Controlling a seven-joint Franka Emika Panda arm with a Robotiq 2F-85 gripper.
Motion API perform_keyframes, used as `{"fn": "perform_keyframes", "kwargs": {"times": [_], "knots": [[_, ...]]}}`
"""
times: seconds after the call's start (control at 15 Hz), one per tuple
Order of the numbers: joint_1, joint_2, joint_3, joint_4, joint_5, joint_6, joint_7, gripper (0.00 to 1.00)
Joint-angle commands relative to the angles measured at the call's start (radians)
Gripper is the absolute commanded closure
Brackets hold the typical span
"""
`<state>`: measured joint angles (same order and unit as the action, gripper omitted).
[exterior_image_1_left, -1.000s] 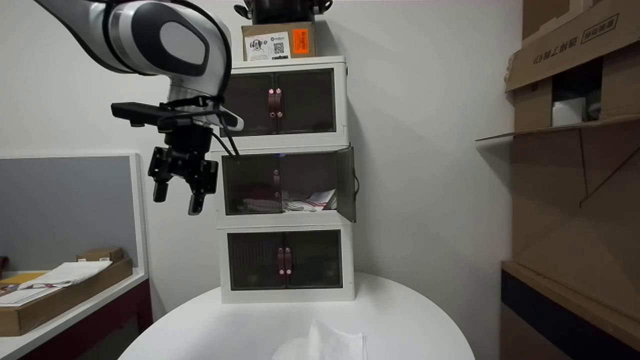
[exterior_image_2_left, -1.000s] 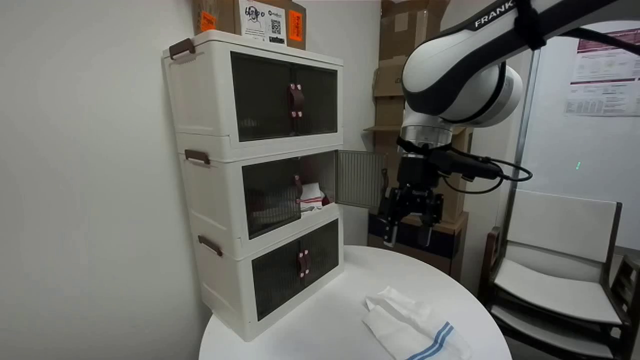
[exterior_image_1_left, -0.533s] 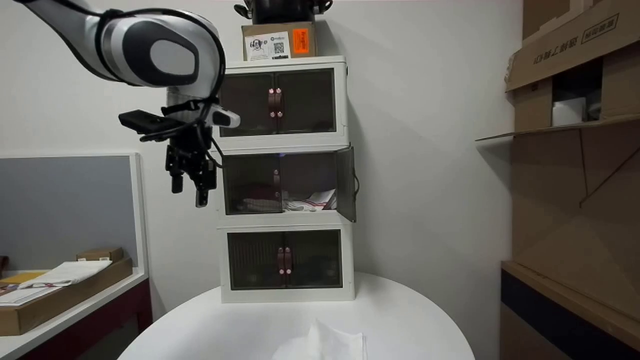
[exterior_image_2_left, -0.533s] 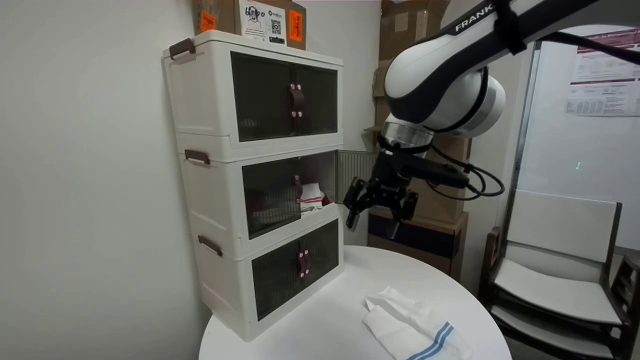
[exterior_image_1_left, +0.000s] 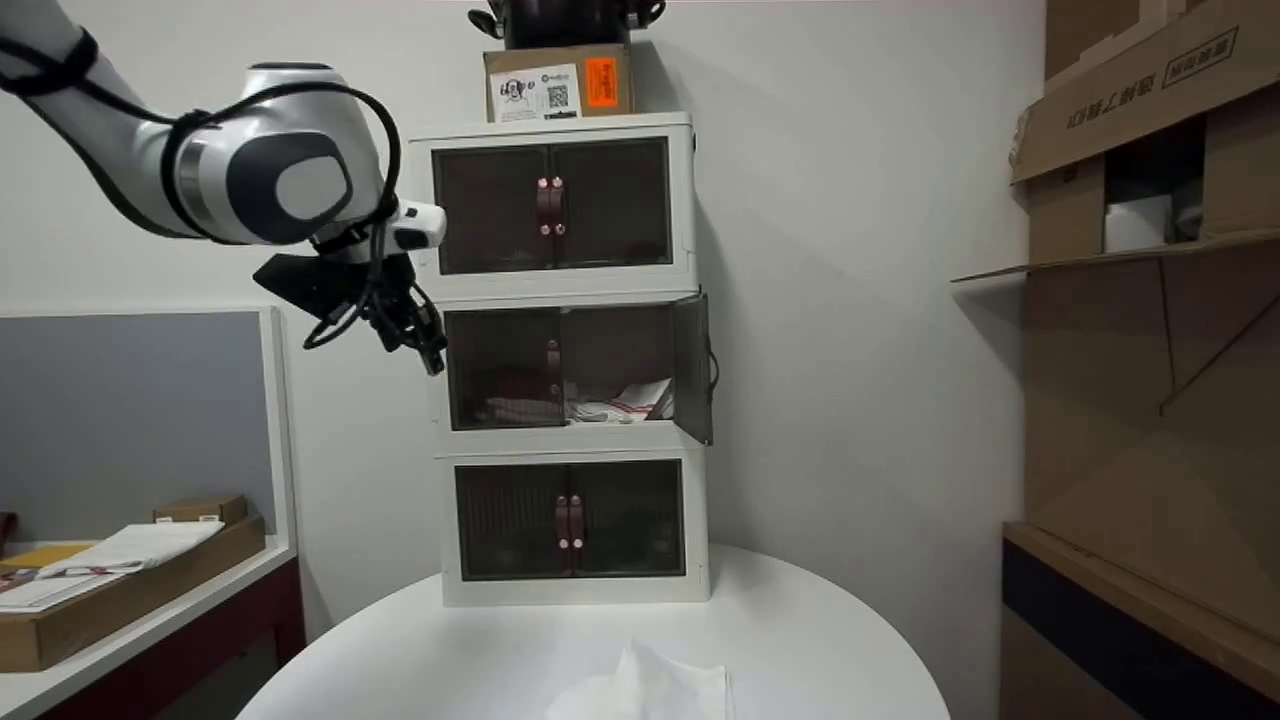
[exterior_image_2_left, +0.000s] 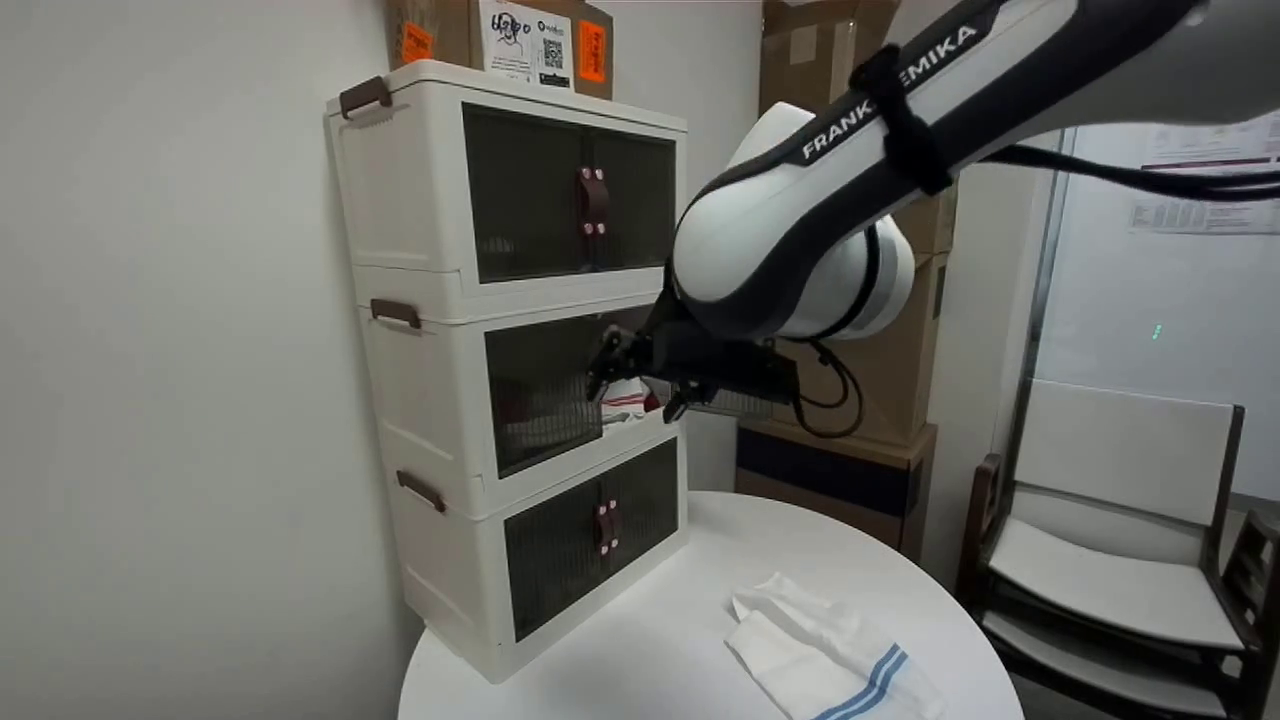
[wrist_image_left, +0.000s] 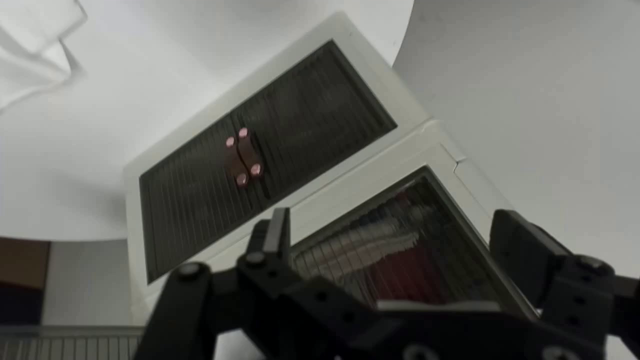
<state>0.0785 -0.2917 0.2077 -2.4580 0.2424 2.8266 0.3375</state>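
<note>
Hovering with black two-finger gripper (wrist_image_left: 391, 217) wide, empty, near white plastic cabinets (exterior_image_1_left: 572, 441) with one smoky ribbed door (exterior_image_1_left: 692, 370) already open; leaving white blue-striped cloth (exterior_image_2_left: 815, 650) untouched below.

There were three stacked cabinets (exterior_image_1_left: 570, 441) — six doors (exterior_image_1_left: 512, 525) among them. One round table (exterior_image_2_left: 640, 665), one blue-striped towel (exterior_image_2_left: 815, 652) and one pot (exterior_image_1_left: 567, 24) showed.

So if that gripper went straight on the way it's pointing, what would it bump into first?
Probably the closed tinted door of the middle cabinet, seen ahead of the open gripper in the wrist view. Depth is unclear, so it could be the white frame below.
</note>
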Motion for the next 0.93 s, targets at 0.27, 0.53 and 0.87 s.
{"fn": "perform_keyframes", "kwargs": {"times": [0.27,0.53,0.87], "knots": [[-0.196,0.188,0.053,0.063,-0.243,0.386,0.046,0.0],[-0.272,0.277,0.066,0.131,-0.3,0.435,0.04,0.0],[-0.309,0.319,0.037,0.196,-0.46,0.429,0.049,0.0]]}}
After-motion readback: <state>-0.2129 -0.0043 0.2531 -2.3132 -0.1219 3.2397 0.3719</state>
